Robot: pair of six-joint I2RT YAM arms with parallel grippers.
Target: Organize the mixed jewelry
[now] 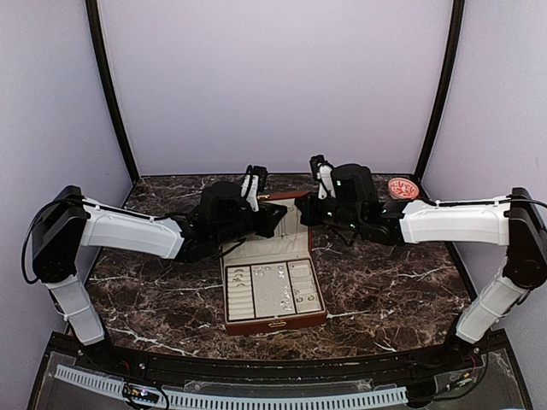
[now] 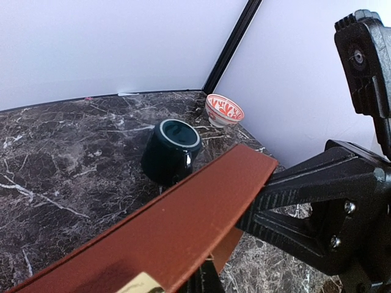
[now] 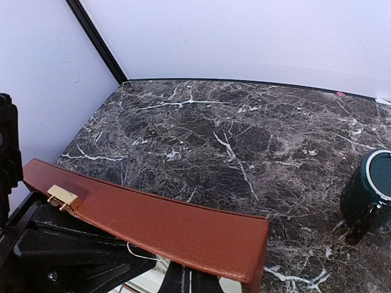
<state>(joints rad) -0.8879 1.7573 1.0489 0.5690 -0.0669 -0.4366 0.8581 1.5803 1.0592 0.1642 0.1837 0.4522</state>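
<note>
The reddish-brown jewelry box lies open at the table's middle, with several tiny silvery pieces in its cream compartments. Its raised lid crosses the left wrist view and the right wrist view, where a gold clasp shows. My left gripper and right gripper come close together in front of the lid's inner side. A thin silvery chain hangs between them under the lid. The right gripper's fingertips look pressed together at the chain. The left gripper's fingertips are mostly hidden by the lid.
A dark green mug stands behind the lid and also shows in the right wrist view. A small pink patterned bowl sits at the back right corner and also shows in the left wrist view. Walls close the back and sides.
</note>
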